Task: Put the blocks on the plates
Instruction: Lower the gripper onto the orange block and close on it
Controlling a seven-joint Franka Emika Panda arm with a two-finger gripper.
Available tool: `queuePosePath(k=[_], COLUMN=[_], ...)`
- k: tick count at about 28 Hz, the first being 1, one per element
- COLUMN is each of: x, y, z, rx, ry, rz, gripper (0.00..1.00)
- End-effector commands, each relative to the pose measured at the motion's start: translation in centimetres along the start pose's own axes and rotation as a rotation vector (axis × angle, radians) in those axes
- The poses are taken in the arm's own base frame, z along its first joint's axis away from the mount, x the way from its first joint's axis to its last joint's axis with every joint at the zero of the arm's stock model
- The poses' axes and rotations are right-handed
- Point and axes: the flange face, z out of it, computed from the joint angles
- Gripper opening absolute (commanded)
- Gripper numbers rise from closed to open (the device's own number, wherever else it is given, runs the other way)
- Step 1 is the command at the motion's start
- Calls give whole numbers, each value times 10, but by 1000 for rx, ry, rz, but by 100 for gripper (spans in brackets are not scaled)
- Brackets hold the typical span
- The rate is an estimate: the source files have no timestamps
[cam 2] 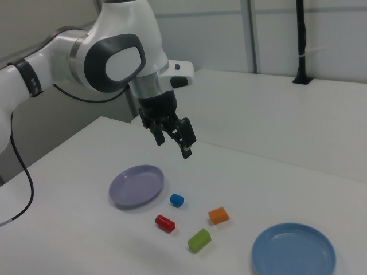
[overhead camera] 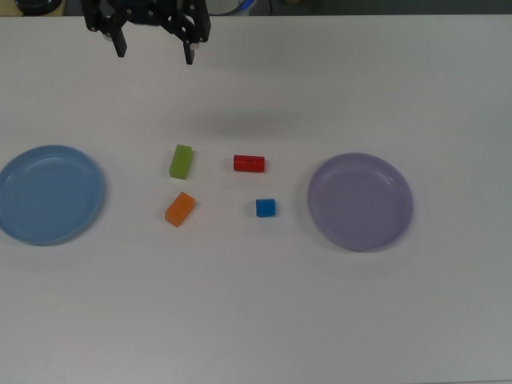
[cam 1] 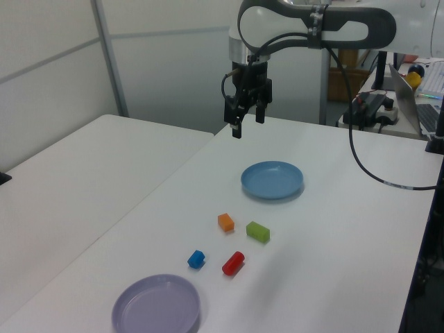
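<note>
Opening stage of the block-sorting task. The black two-finger gripper (overhead camera: pixel 154 46) of the white arm hangs high above the white surface (overhead camera: pixel 256 320), its fingers spread wide apart and holding nothing. All four blocks lie on the surface below the gripper and toward the near edge in the top view, none on a plate. The green oblong block (overhead camera: pixel 181 161) is the block nearest beneath the gripper. The orange oblong block (overhead camera: pixel 179 209) lies just beyond it, farther from the gripper. The red oblong block (overhead camera: pixel 249 163) lies off to the gripper's side, toward the top view's right, and the small blue cube (overhead camera: pixel 266 208) sits just past the red one. The round light blue plate (overhead camera: pixel 50 194) lies well apart from the gripper toward the top view's left. The round pale lavender plate (overhead camera: pixel 361 201) lies well apart toward the top view's right. Both plates are bare.

Judged step: the approach to a first block, with no block yet grasped or placed. The next move calls for choosing one block, probably the green one as the closest, bringing the gripper over it, turning the wrist so the fingers straddle its short sides, and descending far enough to close on it. The blocks stand near one another, so the open fingers need room to come down without nudging a neighbour.
</note>
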Motion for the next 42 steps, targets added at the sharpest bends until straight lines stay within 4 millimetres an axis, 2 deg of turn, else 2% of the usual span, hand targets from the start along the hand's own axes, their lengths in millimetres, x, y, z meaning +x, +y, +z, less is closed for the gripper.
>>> queuePosePath(k=[1,6,9,11,21,24,25,29,30,38,42], x=[-1,6,15,20,54,60,63,68,69,71,73], y=[-1,8,26,27,14,12,9,3,0,1,-3], z=[1,2,18,30,113,131,149,179,196,241,257], rx=[6,2,2,2,9,17,12,3,-5,-34,-45], ry=[-5,33,21,5,-11,-16,-29,-38,-46,-58,-39], rz=[23,39,75,78,356,402,431,439,438,442,445], gripper=[100,100,100,100,100,100,100,100,100,97,97])
